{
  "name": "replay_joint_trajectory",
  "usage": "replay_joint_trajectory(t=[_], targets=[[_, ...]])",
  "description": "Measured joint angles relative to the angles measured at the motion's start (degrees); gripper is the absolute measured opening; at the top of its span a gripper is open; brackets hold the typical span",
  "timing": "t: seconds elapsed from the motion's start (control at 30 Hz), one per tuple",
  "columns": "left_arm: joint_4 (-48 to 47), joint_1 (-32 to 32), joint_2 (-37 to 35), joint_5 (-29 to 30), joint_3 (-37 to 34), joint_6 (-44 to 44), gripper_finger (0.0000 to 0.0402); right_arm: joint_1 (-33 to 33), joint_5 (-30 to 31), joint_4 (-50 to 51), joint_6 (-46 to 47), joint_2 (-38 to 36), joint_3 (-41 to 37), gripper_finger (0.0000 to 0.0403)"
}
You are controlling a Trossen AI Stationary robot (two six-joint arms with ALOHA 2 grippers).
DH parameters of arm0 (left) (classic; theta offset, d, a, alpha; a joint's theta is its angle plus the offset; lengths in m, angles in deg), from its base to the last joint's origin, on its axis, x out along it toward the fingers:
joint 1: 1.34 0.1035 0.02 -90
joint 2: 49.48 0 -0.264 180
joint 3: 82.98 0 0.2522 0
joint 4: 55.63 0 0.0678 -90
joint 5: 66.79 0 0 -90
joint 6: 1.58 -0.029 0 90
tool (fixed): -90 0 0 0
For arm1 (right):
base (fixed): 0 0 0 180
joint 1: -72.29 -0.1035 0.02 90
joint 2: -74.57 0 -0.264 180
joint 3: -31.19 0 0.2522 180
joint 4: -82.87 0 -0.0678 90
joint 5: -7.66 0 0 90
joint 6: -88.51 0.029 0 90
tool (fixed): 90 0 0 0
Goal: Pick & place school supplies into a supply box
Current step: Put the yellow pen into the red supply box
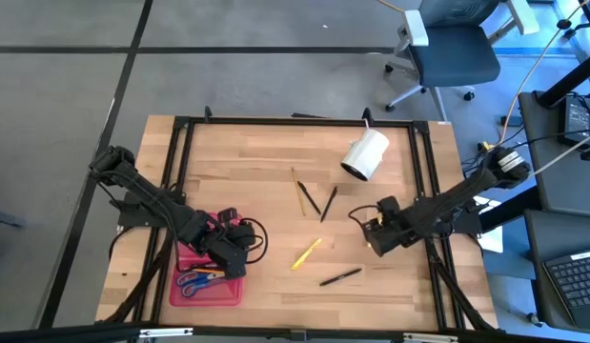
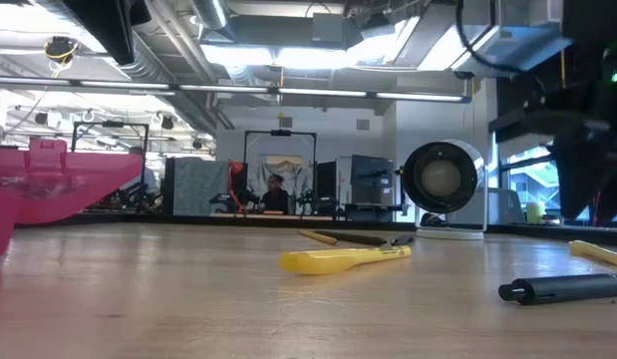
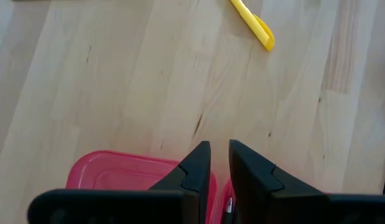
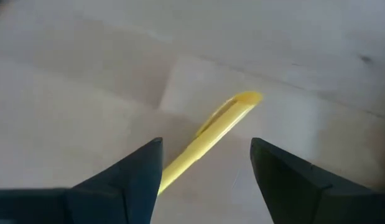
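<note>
Left hand [image 3: 219, 163] nearly closed, empty, over red case [image 1: 207, 284]; right hand [image 4: 206, 165] wide open above a yellow pen [image 4: 204, 140]

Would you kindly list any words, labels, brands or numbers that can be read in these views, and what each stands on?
None can be read.
Yellow pen: dark marks on its barrel, too small to read.
Black pen, red supply box, white cylinder: no lettering shows.

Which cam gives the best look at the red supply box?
High view: the supply box shows from above, outline and inside, except where the left gripper overhangs it. The low view catches only its edge side-on at the picture's left. The left wrist view shows one red corner. The right wrist view shows none of it.
</note>
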Motion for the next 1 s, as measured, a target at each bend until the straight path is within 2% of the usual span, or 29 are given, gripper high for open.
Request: replay_joint_trajectory(t=[0.27, 0.43, 0.67, 1.0], targets=[[0.0, 0.0, 0.0, 0.01, 0.0, -2.42, 0.0048, 3.19, 0.37, -3.84, 2.48, 3.19, -2.87, 0.0245], [0.0, 0.0, 0.0, 0.04, -0.01, -2.99, 0.0047, 4.55, -2.2, -7.78, 2.27, 4.53, -4.71, 0.0236], [0.01, 0.0, 0.02, 0.07, -0.02, -2.99, 0.0048, 4.94, -2.09, -8.15, 0.39, 5.33, -5.54, 0.0184], [1.2, 0.0, 0.02, 0.37, -0.02, -2.92, 0.0044, 4.96, -2.2, -8.46, -8.9, 5.41, -5.58, 0.0098]])
